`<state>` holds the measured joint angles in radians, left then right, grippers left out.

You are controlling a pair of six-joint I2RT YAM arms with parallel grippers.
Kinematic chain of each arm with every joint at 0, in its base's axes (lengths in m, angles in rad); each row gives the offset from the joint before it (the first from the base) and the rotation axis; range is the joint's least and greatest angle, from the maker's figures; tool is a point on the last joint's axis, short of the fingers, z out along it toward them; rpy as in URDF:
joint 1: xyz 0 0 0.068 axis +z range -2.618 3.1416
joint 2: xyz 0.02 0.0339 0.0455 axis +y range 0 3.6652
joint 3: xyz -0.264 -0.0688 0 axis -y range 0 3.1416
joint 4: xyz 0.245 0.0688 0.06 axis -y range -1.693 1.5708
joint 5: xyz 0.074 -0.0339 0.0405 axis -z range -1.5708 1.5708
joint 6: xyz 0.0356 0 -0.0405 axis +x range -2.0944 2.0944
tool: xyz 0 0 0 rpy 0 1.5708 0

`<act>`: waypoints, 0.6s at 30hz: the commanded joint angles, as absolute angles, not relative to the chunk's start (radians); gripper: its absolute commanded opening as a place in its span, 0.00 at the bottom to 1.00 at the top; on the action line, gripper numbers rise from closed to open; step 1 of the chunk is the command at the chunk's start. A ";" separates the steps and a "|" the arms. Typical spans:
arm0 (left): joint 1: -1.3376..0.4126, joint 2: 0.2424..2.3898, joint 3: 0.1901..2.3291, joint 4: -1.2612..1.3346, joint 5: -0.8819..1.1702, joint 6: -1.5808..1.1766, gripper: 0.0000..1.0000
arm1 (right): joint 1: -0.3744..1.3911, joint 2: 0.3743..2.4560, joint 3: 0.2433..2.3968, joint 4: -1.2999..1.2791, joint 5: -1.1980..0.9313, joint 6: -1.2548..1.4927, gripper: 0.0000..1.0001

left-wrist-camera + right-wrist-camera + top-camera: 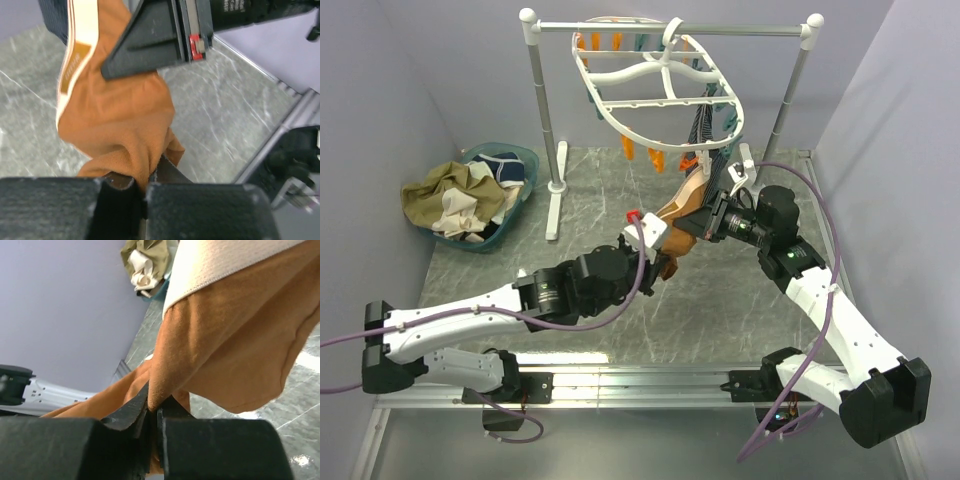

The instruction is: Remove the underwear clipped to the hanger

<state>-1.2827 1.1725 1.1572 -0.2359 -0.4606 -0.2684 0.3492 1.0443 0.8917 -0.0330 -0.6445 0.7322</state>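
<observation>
**One brown brief (682, 205) pinched at two places**

Left arm (490, 310) is raised and extended over the table (600, 190). Right arm (830, 300) bends inward. Left tool (142, 186) is pressed together on the brief's lower fold. Right tool (154, 412) pinches the cloth nearer the waistband. The brief's long axis slopes from the hanger (660, 90) rim down to the left tool, waistband uppermost. One striped brief (703, 125) hangs beside it.
</observation>
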 commanded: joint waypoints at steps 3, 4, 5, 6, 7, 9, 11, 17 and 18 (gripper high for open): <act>-1.282 1.267 1.207 -0.059 -0.555 -0.163 0.18 | 0.354 1.037 0.930 -0.031 -0.722 0.733 0.07; -1.279 1.281 1.210 -0.042 -0.548 -0.150 0.27 | 0.354 1.037 0.937 -0.044 -0.729 0.730 0.06; -1.272 1.301 1.209 -0.028 -0.540 -0.146 0.34 | 0.354 1.037 0.939 -0.046 -0.739 0.732 0.05; -1.267 1.310 1.209 -0.008 -0.535 -0.141 0.44 | 0.354 1.035 0.937 -0.045 -0.744 0.735 0.04; -1.264 1.318 1.210 -0.008 -0.525 -0.141 0.48 | 0.353 1.035 0.939 -0.043 -0.745 0.738 0.01; -1.256 1.338 1.216 -0.008 -0.523 -0.138 0.60 | 0.354 1.034 0.945 -0.048 -0.753 0.744 0.00; -1.256 1.341 1.216 0.021 -0.520 -0.133 0.77 | 0.354 1.035 0.945 -0.043 -0.759 0.756 0.00; -1.249 1.338 1.186 0.048 -0.541 -0.114 0.99 | 0.356 1.049 0.965 -0.060 -0.802 0.784 0.00; -1.250 1.342 1.186 0.048 -0.546 -0.110 0.99 | 0.354 1.052 0.974 -0.066 -0.813 0.788 0.00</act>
<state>-1.2552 1.3544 1.1702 -0.0200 -0.5205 -0.1352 0.3492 1.0485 0.9115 -0.0639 -0.7506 0.7654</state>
